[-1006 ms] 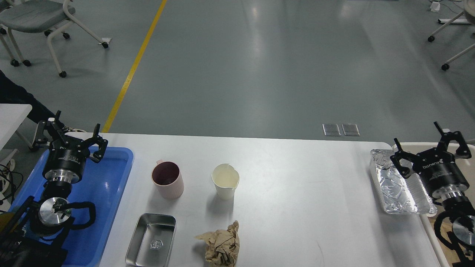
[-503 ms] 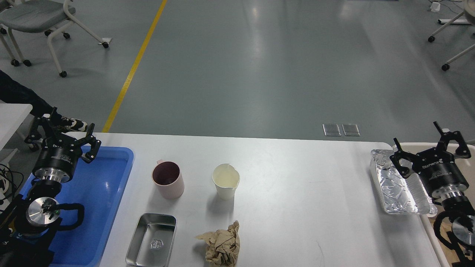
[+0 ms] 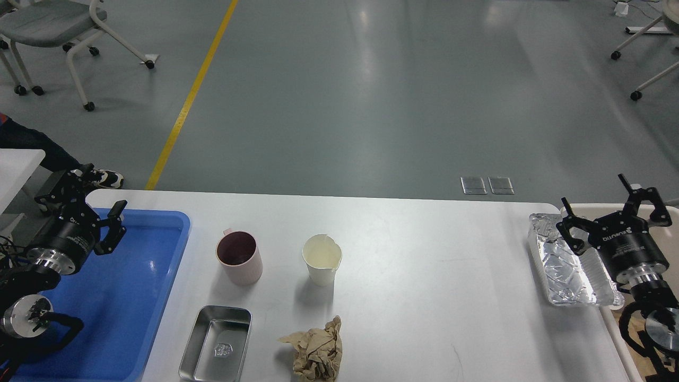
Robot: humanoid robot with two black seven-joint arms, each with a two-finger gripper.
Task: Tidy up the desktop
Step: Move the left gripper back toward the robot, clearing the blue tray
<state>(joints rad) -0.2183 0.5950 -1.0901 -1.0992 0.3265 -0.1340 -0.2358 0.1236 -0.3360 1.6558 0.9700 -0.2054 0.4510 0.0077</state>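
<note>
1 head view looks forward and down, near over the desktop [image 3: 403,254], floor beyond.

On the desktop [image 3: 424,297], a mug [image 3: 239,257] stands left of a cup [image 3: 321,259]; nearer lie a tin [image 3: 216,345] and crumpled paper [image 3: 316,350].

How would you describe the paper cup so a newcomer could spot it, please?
On the desktop, look near the middle, right of the pink mug. The paper cup stands upright, behind the crumpled brown paper. It alone is white with a dented rim.

Left hand [image 3: 79,204] fingers spread, empty, right hand [image 3: 610,209] likewise, both raised
</note>
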